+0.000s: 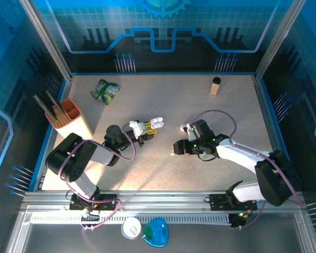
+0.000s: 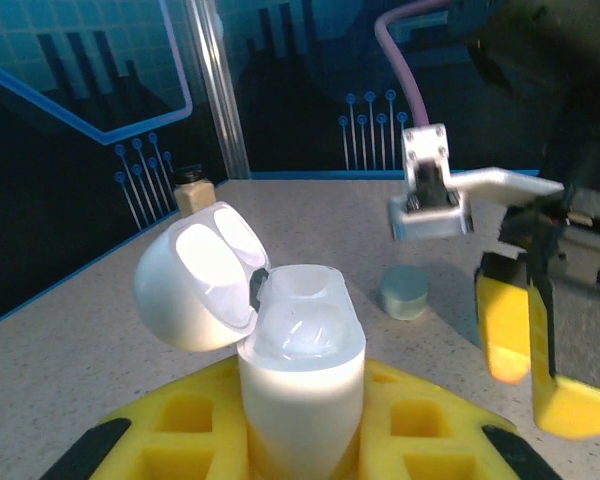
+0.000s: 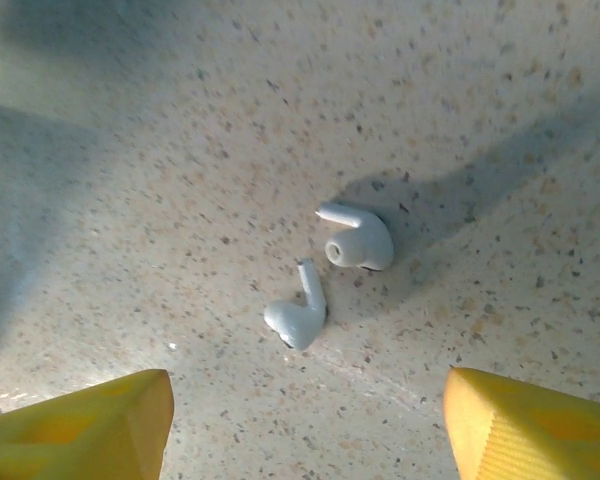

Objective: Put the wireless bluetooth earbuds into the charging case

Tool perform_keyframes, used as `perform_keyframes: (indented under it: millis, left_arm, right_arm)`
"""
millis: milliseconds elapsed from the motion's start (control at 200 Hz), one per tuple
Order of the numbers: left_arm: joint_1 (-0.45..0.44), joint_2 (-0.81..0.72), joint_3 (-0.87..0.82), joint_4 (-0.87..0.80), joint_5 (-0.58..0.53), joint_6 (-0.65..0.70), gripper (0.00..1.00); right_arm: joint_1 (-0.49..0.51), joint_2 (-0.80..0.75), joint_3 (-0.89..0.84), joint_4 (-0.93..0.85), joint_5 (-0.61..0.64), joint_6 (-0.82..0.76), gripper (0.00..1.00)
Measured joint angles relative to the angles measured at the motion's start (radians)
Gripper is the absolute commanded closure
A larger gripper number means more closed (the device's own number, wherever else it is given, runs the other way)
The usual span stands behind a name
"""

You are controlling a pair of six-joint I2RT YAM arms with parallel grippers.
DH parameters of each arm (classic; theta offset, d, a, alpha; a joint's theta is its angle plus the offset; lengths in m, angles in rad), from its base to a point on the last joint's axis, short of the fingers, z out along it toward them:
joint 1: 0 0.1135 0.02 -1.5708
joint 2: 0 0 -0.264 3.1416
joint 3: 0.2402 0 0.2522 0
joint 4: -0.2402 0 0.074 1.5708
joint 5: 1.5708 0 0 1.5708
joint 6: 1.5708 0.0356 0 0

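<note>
A white charging case (image 2: 302, 372) stands upright between my left gripper's (image 2: 300, 440) yellow jaws, which are shut on its lower body. Its lid (image 2: 195, 277) is flipped open to the left and both wells look empty. In the top view the left gripper (image 1: 146, 129) holds the case (image 1: 156, 123) at mid-table. Two tiny white earbuds (image 3: 360, 240) (image 3: 298, 316) lie side by side on the speckled tabletop, a little apart from each other. My right gripper (image 3: 305, 430) hovers open over them, its yellow fingertips (image 3: 85, 430) wide on either side and touching neither. Seen from above, the right gripper (image 1: 178, 147) sits just right of the case.
A small pale teal disc (image 2: 405, 292) lies on the table beside the right gripper. An orange holder with tools (image 1: 67, 112) stands at the left, a green packet (image 1: 106, 90) at the back, a small bottle (image 1: 215, 86) at the back right. A white round case (image 1: 131, 228) and a teal case (image 1: 156, 232) rest below the front rail.
</note>
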Motion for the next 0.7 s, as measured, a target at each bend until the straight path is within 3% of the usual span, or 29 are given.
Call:
perform_keyframes:
  millis: [700]
  left_arm:
    - [0.004, -0.003, -0.014, 0.002, -0.014, 0.0, 1.0]
  right_arm:
    - [0.0, 0.253, 0.14, 0.069, -0.079, 0.105, 0.39]
